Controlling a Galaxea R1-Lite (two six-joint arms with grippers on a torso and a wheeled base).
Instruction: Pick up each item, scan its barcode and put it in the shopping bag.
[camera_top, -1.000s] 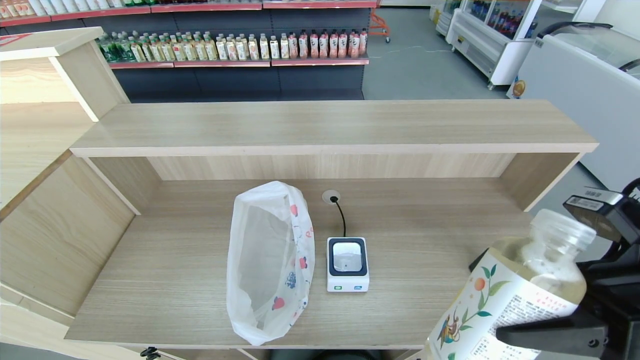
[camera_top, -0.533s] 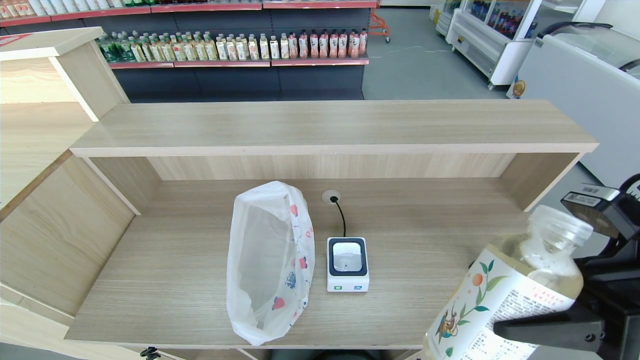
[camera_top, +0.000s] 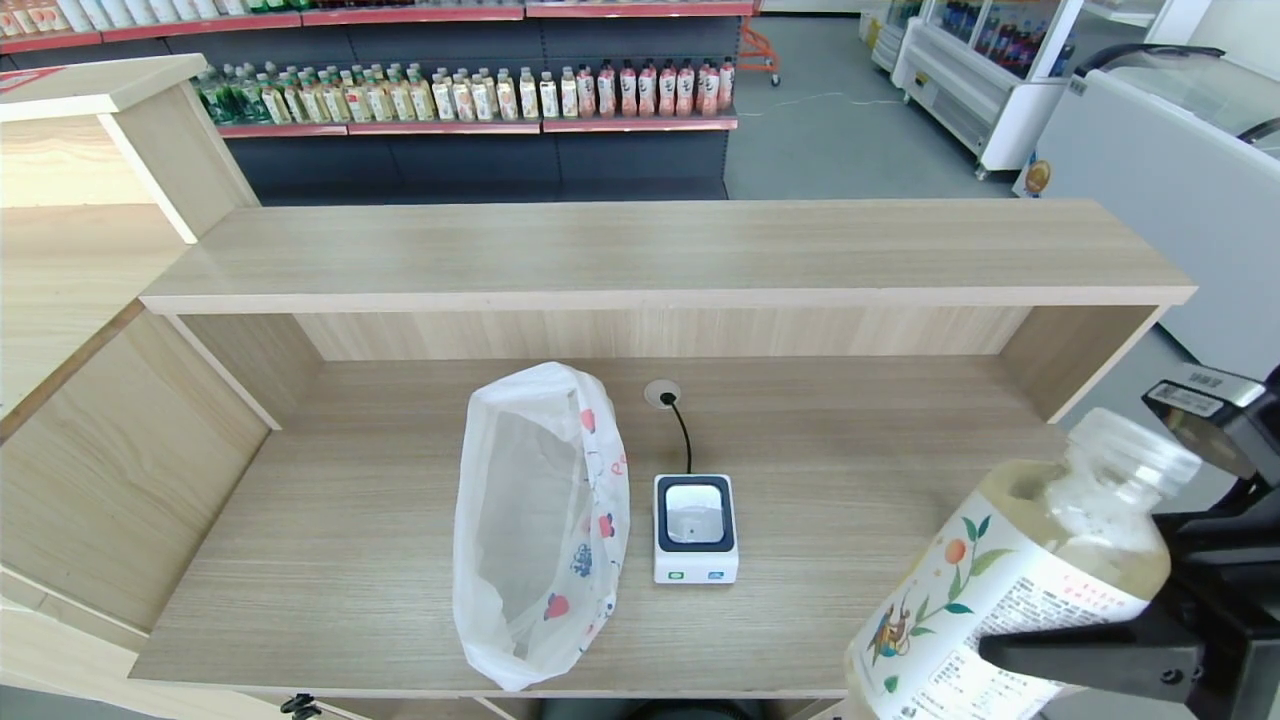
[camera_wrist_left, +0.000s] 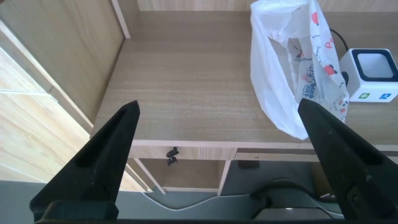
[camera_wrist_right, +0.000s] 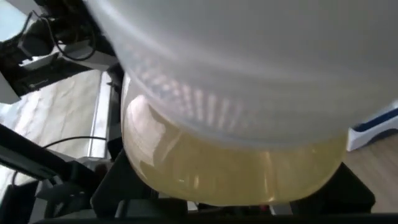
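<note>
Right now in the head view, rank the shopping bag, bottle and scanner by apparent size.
1. Bottle: looks biggest, and the bottle is nearer the camera.
2. Shopping bag: next.
3. Scanner: clearly smallest.

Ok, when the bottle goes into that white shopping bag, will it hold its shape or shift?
Probably floppy: the shopping bag is thin, see-through film, slumped and creased on the counter. It looks empty and light, so the bottle may push it sideways, perhaps against the scanner beside it.
</note>
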